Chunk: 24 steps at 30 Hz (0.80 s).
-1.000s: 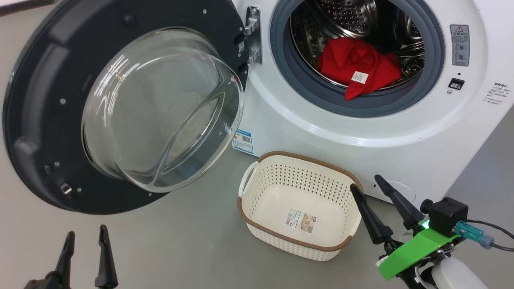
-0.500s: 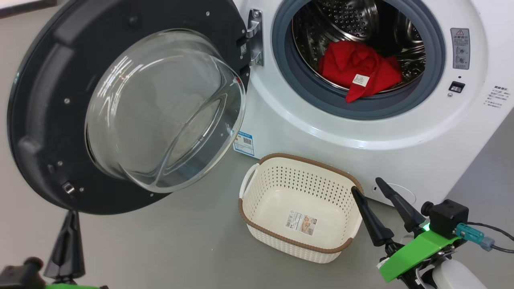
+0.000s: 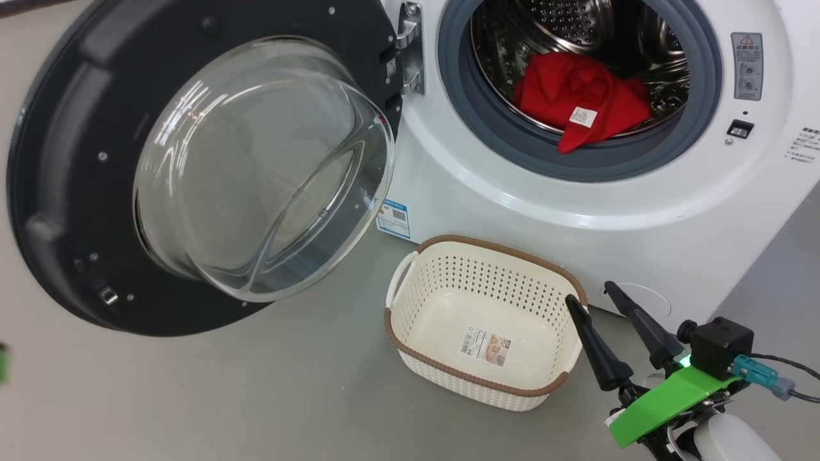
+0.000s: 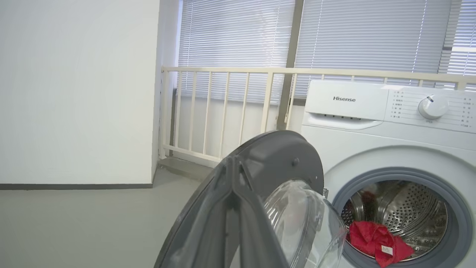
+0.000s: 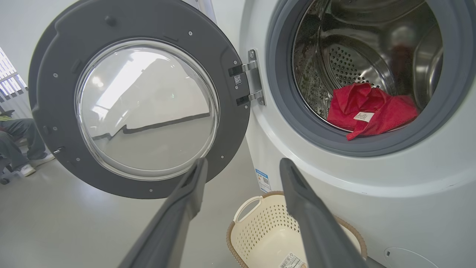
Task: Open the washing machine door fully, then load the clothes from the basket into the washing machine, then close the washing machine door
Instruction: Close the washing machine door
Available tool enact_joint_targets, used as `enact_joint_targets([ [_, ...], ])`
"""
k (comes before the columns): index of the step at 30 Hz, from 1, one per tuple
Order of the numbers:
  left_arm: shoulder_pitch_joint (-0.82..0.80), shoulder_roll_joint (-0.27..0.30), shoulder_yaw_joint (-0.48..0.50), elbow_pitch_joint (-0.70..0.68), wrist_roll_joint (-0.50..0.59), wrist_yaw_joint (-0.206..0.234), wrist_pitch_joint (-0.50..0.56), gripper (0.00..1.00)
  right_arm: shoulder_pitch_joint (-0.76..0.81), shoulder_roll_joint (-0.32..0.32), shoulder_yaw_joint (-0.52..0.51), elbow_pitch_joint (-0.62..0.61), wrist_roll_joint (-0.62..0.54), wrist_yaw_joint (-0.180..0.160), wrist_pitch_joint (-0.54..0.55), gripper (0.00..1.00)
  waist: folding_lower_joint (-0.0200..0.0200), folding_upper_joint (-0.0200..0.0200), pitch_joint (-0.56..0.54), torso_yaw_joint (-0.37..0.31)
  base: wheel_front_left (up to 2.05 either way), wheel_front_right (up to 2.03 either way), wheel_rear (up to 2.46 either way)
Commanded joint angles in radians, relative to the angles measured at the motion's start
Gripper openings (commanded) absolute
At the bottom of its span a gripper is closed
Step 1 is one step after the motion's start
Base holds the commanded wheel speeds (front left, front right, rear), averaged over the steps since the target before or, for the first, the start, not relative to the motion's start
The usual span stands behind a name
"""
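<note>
The left gripper's (image 4: 233,165) jaws are pressed tight together into one dark tapering wedge, holding nothing; a second ago they stood apart. They point at the rim of the washing machine door (image 4: 282,160). The right gripper's (image 3: 587,294) jaws stand wide and empty as before, two smooth black cones just beside the right end of the basket (image 3: 448,282).

The basket is cream perforated plastic, rounded at the corners, with a brown woven-look rim and a sticker (image 3: 485,346) on its bare floor. It stands on the matt grey floor (image 3: 256,384), near the white front of the washing machine (image 3: 487,192) but apart from it.

The clothes (image 3: 580,89), soft bright red with a small white label, lie in the perforated steel drum. One corner hangs over the grey rubber seal (image 3: 461,115).

The door swings far open to the left, with a dark grey inner face and a bulging clear glass bowl (image 3: 256,173). A stretch of floor separates the bowl's edge from the basket's left handle. The head view has shifted slightly; the basket and clothes lie as they did.
</note>
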Motion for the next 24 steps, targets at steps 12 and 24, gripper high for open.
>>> enact_joint_targets([
  [12,-0.378,0.179,0.237,0.331,-0.447,0.059,0.293,0.0,-0.024,-0.019,0.021,-0.024,0.004,0.002,-0.005,1.0,0.0,0.0,0.041,-0.029,0.0,0.0,0.0],
  [24,-0.536,0.262,0.292,0.718,-0.569,0.135,0.413,0.0,-0.058,-0.028,0.023,-0.028,0.001,0.002,-0.005,1.0,0.0,0.0,0.099,-0.097,0.0,0.0,0.0],
])
